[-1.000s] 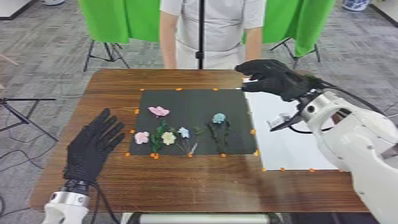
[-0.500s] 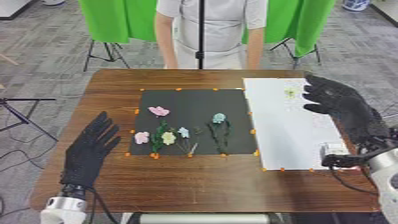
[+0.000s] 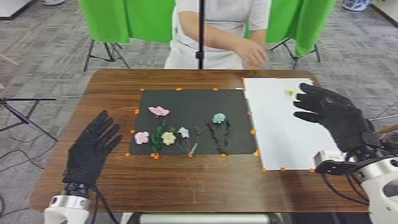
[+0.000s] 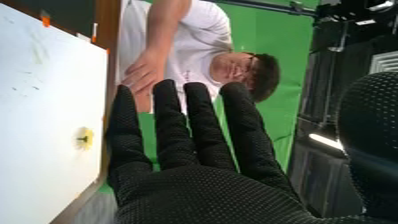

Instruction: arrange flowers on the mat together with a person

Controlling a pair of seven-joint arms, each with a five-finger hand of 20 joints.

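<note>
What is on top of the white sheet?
A small yellow flower lies near the far end of the white sheet. In the head view, the right hand hides part of its right edge from sight.

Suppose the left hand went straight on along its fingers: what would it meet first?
In the head view, the left hand points past the left side of the dark mat; its way over the wooden table looks free to the far edge, though its height is unclear.

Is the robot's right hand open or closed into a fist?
Open: the right hand has its fingers straight and slightly spread, their tips apart, with nothing gripped.
</note>
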